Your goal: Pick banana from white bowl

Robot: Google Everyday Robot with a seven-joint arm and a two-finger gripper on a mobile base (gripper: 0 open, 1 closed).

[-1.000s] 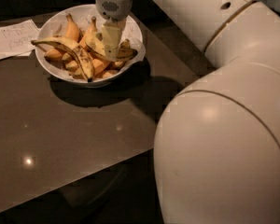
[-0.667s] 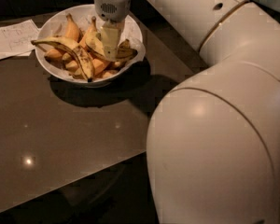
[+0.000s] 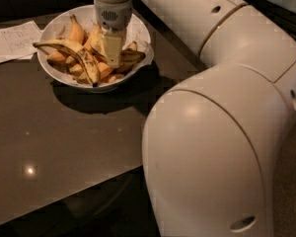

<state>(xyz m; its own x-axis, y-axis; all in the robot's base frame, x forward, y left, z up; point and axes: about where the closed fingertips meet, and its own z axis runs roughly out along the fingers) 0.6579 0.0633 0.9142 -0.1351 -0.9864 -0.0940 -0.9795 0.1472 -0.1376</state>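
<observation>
While its grip cannot be told, the claw [image 3: 112,60] sits among bananas [image 3: 77,31] in the white bowl [image 3: 53,27].

Cream end effector [image 3: 112,58] over white bowl [image 3: 53,27]; yellow brown-freckled banana [image 3: 132,57]; dark table [image 3: 64,142].

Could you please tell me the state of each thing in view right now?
gripper: down inside the white bowl.
white bowl: upright on the table, holding several bananas.
banana: lying in the bowl beside the gripper.
streaked banana: draped over the pile.
paper sheet: flat on the table.
</observation>
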